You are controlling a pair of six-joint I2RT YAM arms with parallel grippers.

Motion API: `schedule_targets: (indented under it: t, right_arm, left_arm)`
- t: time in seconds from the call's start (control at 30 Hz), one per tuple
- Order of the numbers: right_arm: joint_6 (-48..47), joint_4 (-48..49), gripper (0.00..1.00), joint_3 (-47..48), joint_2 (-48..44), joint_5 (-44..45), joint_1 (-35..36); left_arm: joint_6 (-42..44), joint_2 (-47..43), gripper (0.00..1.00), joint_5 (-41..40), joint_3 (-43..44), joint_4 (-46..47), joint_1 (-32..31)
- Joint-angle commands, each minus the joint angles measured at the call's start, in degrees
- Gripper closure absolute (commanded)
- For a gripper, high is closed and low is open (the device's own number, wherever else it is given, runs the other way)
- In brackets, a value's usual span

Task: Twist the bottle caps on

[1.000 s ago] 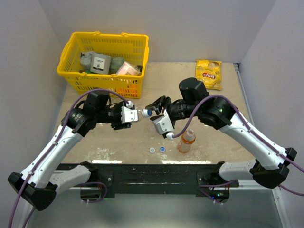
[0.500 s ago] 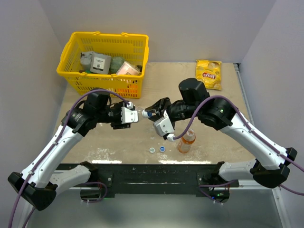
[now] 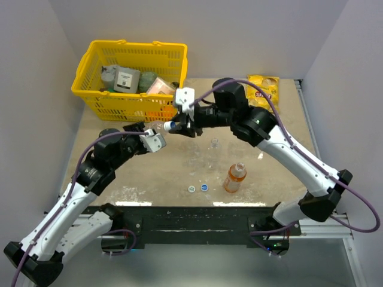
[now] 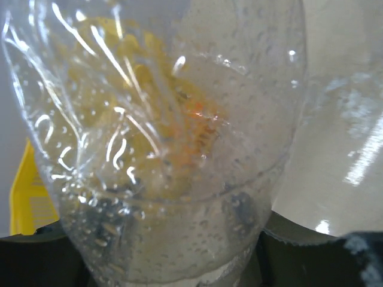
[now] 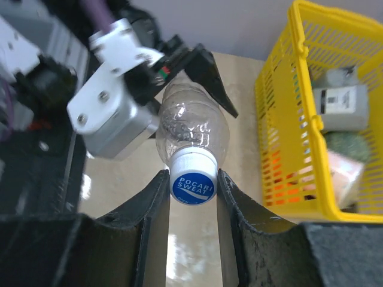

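- Basket (image 3: 96,101): yellow plastic, at the far left of the table (image 3: 149,179). It holds a grey box (image 3: 127,79) with a label, a pink packet (image 3: 160,86), something green between them, and a greyish item at the left end that is too small to make out.
- Clear bottle (image 5: 191,128): held off the table on its side, between the two grippers, just in front of the basket's right corner. Its wall is beaded with droplets. The left wrist view shows no standing liquid, only the yellow of the basket showing through.
- Blue cap (image 5: 192,186): sits on the clear bottle's neck, with white lettering on its top.
- Left gripper (image 3: 149,133): its fingers are clamped on the body of the clear bottle.
- Right gripper (image 3: 175,126): its fingers are closed on the blue cap, one pressing each side.
- Second clear bottle (image 3: 214,143): stands upright on the table right of the grippers, apart from everything else. It is too small to tell whether it is capped or holds anything.
- Orange bottle (image 3: 235,177): stands upright nearer the front edge, with a pale band round its middle. I cannot tell whether its top is capped.
- White cap (image 3: 191,189) and loose blue cap (image 3: 204,188): lie side by side on the table just left of the orange bottle, close together but not touching it.
- Yellow packet (image 3: 269,92): lies flat at the far right, partly hidden behind the right arm.
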Motion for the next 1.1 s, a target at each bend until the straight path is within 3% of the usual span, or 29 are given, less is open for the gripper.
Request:
schedule_targets:
  t: [0.0, 0.07, 0.1, 0.2, 0.23, 0.33, 0.4, 0.47, 0.57, 0.6, 0.63, 0.73, 0.77, 0.8, 0.87, 0.9, 0.97, 1.0, 1.07]
  right_arm:
    - [34.6, 9.3, 1.00, 4.9, 6.2, -3.4, -5.8]
    - [46.9, 12.1, 1.00, 4.7, 8.1, -6.6, -8.4]
    - [50.2, 12.4, 1.00, 4.7, 9.5, -7.9, -10.1]
    - [55.0, 13.7, 1.00, 4.8, 10.0, -9.2, -10.7]
    - [56.4, 13.7, 1.00, 5.2, 10.9, -9.6, -10.8]
    - [58.4, 14.8, 1.00, 5.9, 11.6, -10.0, -11.0]
    - [59.1, 15.0, 1.00, 6.5, 12.1, -10.1, -11.7]
    - [59.6, 15.3, 1.00, 6.2, 12.6, -9.8, -12.3]
    - [60.1, 15.6, 0.98, 6.2, 12.9, -8.6, -13.9]
    - [59.9, 15.5, 0.78, 6.9, 12.9, -9.1, -15.6]
    - [58.3, 15.9, 0.66, 7.8, 12.8, -9.6, -16.7]
    - [54.5, 18.4, 0.48, 13.4, 12.5, -15.6, -22.0]
    - [52.4, 18.5, 0.40, 16.2, 12.5, -18.5, -23.1]
    - [43.7, 16.6, 0.32, 17.5, 11.8, -21.7, -24.0]
    - [31.6, 8.5, 0.30, 17.1, 9.4, -21.9, -23.4]
    - [19.4, 6.6, 0.27, 15.2, 5.6, -20.6, -22.9]
    - [6.6, -0.9, 0.27, 8.8, 2.1, -17.2, -19.5]
    - [-6.2, -3.6, 0.27, 6.8, 0.1, -13.3, -17.7]
    - [-17.4, -9.6, 0.29, 0.8, -4.8, -9.6, -12.6]
  left_arm:
    - [3.5, -3.3, 1.00, -15.9, -4.5, 26.0, -2.6]
    - [9.6, -1.3, 1.00, -21.9, -5.4, 32.4, -4.4]
    - [12.3, 1.3, 1.00, -28.9, -6.5, 35.1, -5.2]
    - [29.0, 6.6, 1.00, -39.9, -13.1, 50.6, -8.6]
    - [37.5, 6.7, 1.00, -39.6, -15.7, 59.2, -8.6]
    - [48.8, 6.0, 1.00, -37.9, -25.3, 72.3, -9.5]
    - [50.6, 5.6, 1.00, -39.1, -28.4, 75.2, -9.8]
    - [48.8, 4.9, 1.00, -40.4, -27.9, 72.3, -9.9]
    - [40.5, 4.6, 1.00, -45.3, -23.7, 62.1, -9.4]
    - [33.0, 4.6, 1.00, -46.5, -19.8, 56.7, -8.8]
    - [28.2, 4.5, 1.00, -45.9, -17.6, 43.4, -7.0]
    - [12.8, 5.7, 1.00, -36.2, -8.5, 15.0, -3.0]
    - [9.8, 6.0, 1.00, -32.9, -7.0, 9.7, -2.2]
    - [7.0, 6.7, 1.00, -21.9, -3.0, 3.7, 0.3]
    - [3.9, 7.3, 1.00, -13.4, 0.8, -6.7, 1.5]
    - [2.2, 7.8, 1.00, -5.9, 1.9, -8.8, 2.0]
    - [2.5, 8.9, 1.00, 3.5, 6.0, -17.0, 2.2]
    - [1.8, 9.9, 1.00, 10.6, 7.2, -18.7, 2.3]
    - [1.5, 11.1, 1.00, 16.7, 10.3, -22.2, 2.3]
